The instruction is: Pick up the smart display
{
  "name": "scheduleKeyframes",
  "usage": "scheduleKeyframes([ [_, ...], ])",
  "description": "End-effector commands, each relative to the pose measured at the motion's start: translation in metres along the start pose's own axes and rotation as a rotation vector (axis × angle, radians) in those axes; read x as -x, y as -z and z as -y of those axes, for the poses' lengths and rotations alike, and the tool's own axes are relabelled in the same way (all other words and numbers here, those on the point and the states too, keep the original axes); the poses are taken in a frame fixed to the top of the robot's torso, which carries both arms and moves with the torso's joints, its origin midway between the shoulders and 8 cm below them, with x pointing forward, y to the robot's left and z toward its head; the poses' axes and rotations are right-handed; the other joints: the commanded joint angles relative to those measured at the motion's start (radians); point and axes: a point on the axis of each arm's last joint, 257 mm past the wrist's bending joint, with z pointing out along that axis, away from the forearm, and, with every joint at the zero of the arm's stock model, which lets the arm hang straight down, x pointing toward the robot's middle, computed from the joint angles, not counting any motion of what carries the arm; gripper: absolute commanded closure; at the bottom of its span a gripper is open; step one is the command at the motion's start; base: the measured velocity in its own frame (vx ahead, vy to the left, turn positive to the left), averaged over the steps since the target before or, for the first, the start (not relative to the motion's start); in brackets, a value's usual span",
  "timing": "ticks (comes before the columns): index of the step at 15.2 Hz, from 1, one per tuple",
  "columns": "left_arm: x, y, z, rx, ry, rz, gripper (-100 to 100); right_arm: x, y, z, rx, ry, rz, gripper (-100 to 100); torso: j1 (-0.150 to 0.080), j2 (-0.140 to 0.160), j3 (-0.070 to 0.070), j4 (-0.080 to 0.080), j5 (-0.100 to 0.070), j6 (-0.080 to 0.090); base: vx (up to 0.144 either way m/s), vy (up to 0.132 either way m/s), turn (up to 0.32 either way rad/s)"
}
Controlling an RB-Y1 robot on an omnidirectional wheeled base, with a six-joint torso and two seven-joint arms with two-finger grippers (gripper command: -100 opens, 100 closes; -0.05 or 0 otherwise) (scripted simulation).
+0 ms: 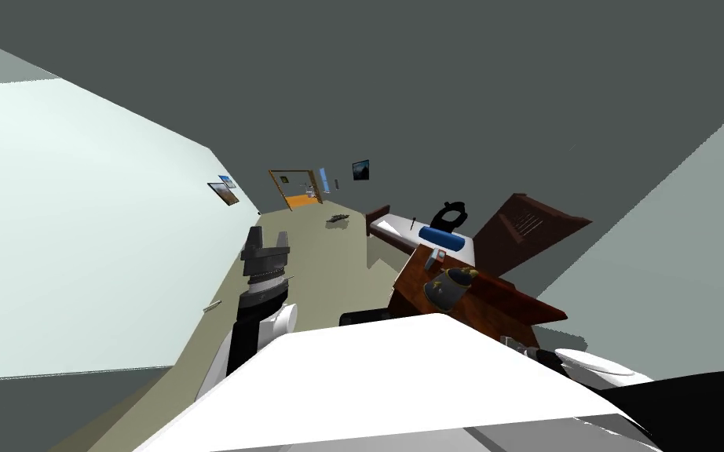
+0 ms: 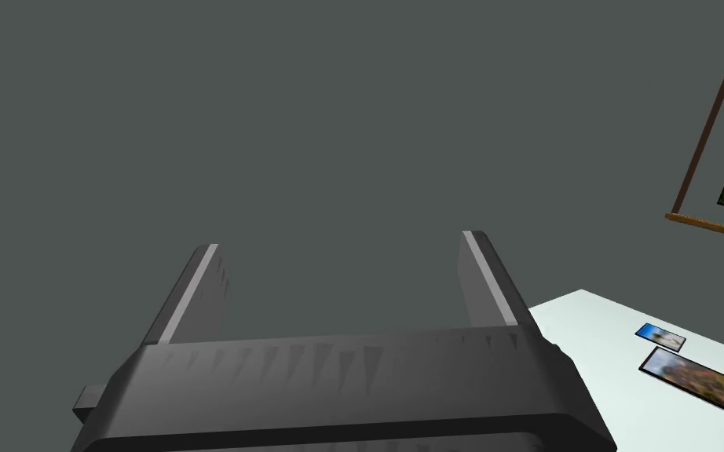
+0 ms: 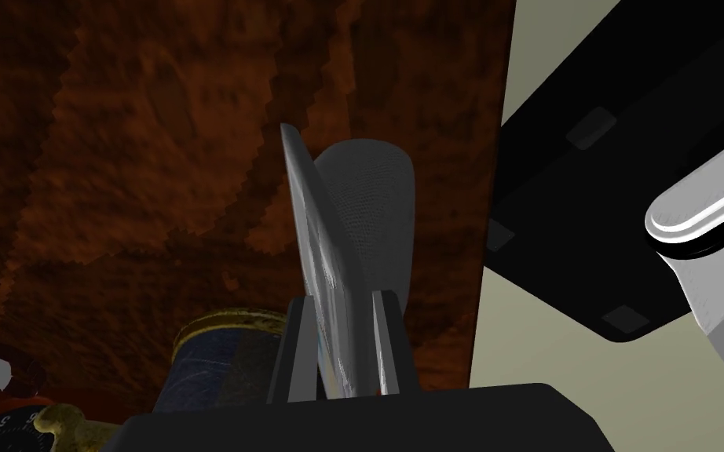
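The right jaws pinch the smart display (image 3: pixel 368 204) by its thin screen edge; it looks light, stiff, slick and breakable. The left jaws stand released.

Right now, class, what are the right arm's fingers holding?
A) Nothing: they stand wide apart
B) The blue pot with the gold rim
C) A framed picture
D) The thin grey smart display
D: in the right wrist view the right fingers press both sides of the smart display, gripping its thin grey screen in front of the brown desk.
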Motion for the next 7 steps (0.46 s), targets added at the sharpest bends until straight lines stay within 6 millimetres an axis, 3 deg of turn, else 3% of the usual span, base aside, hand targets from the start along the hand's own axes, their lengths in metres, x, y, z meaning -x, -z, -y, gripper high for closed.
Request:
scheduleKeyframes([
  [1,0.000,0.000,0.000,0.000,0.000,0.000,0,0.003,0.002,0.002,0.005,0.028,-0.003,100,0.000,0.000,0.000,0.000,0.000,0.000,0.052,0.023,-0.183],
  [7,0.000,0.000,0.000,0.000,0.000,0.000,0,0.011,0.005,0.012,0.007,0.061,-0.002,100,0.002,0.000,0.000,0.000,0.002,-0.001,0.042,0.021,-0.119],
])
